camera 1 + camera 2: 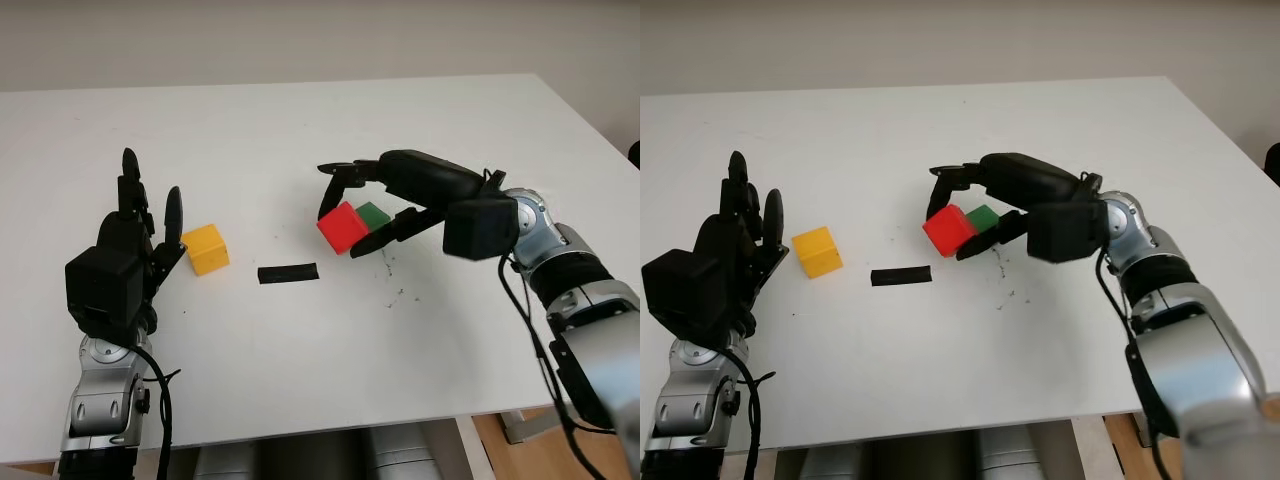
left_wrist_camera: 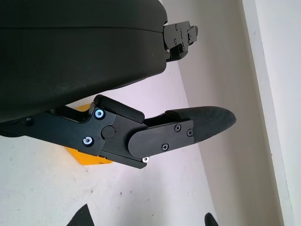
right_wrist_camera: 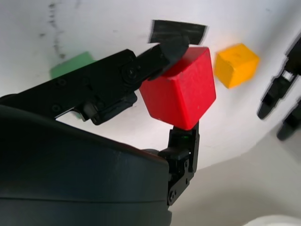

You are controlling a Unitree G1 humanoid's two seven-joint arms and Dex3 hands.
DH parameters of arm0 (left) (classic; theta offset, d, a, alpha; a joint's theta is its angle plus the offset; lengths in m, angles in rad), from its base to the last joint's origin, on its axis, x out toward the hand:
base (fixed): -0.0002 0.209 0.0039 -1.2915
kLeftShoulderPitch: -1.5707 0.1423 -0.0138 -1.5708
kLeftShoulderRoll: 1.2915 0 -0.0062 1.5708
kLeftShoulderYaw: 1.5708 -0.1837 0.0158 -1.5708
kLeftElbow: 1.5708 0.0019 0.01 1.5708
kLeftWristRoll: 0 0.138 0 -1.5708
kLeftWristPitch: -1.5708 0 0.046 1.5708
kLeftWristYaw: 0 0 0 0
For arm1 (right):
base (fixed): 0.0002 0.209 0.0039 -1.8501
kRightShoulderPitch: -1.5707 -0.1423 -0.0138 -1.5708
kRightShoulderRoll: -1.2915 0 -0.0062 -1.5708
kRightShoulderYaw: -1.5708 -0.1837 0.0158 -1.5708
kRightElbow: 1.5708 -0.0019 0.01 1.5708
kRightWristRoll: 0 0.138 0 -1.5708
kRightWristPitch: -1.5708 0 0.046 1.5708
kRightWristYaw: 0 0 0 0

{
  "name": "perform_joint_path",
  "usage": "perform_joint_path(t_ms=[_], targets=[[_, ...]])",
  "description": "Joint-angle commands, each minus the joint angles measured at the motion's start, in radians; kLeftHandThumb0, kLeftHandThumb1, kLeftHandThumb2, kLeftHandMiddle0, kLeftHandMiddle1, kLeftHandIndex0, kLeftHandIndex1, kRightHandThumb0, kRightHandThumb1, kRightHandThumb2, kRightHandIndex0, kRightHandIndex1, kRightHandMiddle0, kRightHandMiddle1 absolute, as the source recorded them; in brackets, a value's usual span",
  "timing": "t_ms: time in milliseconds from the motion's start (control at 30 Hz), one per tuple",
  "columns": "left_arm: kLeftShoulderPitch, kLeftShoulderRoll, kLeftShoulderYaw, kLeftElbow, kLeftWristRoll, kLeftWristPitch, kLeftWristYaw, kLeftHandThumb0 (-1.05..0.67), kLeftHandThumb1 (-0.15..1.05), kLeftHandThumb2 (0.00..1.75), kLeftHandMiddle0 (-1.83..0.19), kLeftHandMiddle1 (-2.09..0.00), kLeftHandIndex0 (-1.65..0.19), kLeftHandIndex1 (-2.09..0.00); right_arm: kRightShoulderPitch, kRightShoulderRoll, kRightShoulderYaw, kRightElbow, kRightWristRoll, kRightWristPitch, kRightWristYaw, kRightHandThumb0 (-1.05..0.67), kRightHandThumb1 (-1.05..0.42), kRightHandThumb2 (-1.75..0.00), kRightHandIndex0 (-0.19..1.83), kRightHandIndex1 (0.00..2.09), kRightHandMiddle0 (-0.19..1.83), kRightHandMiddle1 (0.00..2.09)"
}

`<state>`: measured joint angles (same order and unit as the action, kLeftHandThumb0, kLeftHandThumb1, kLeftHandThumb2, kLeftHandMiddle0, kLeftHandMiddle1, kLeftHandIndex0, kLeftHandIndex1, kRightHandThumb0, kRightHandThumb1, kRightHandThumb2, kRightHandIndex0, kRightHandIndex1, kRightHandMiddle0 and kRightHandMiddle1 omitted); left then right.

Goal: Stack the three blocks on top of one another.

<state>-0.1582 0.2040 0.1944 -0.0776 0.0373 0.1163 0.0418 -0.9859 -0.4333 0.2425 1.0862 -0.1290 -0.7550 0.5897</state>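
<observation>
Red block (image 1: pixel 342 227) pinched in right robot hand (image 1: pixel 372 208), by green block (image 1: pixel 374 213) | left robot hand (image 1: pixel 130 250) open nr yellow block (image 1: pixel 205 248)

A big white desk (image 1: pixel 300 130) takes up most of the room in front. Its top is smooth and bright, with a few small dark specks (image 1: pixel 392 272) near the middle and a short strip of black tape (image 1: pixel 288 273). Behind the desk stands a plain pale wall (image 1: pixel 300 40). At the bottom right corner, past the desk's edge, a bit of brown wooden floor (image 1: pixel 500 440) shows.
</observation>
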Motion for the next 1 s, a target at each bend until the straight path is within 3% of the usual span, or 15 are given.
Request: perform_joint_path(t_ms=[0,200,500,733,967], targets=[[0.006,-0.003,-0.004,-0.026,0.004,0.001,0.004,-0.69,1.05,0.61,0.17,-0.06,0.16,-0.06,0.012,0.025,-0.036,-0.045,0.043,0.063,0.036,-0.49,-0.92,-0.05,0.23,0.05,0.45,1.45],[0.007,-0.005,-0.006,-0.032,0.008,0.006,0.008,-0.70,1.05,0.61,0.18,-0.05,0.16,-0.06,0.046,0.085,-0.073,-0.133,0.070,0.239,0.037,-0.56,-0.92,-0.05,0.23,0.05,0.48,1.49],[0.010,-0.011,-0.008,-0.039,0.015,0.006,0.015,-0.70,1.05,0.62,0.17,-0.05,0.15,-0.06,0.113,0.177,-0.128,-0.237,0.123,0.497,-0.005,-0.51,-0.90,-0.05,0.19,0.03,0.44,1.54],[0.012,-0.012,-0.008,-0.041,0.014,0.009,0.014,-0.70,1.05,0.62,0.17,-0.05,0.15,-0.06,0.167,0.229,-0.139,-0.257,0.116,0.536,-0.063,-0.50,-0.90,-0.05,0.20,0.05,0.41,1.55],[0.011,-0.011,-0.005,-0.037,0.015,0.005,0.019,-0.70,1.05,0.62,0.17,-0.06,0.15,-0.06,0.209,0.266,-0.136,-0.227,0.101,0.476,-0.103,-0.52,-0.91,-0.06,0.19,0.05,0.39,1.55]])
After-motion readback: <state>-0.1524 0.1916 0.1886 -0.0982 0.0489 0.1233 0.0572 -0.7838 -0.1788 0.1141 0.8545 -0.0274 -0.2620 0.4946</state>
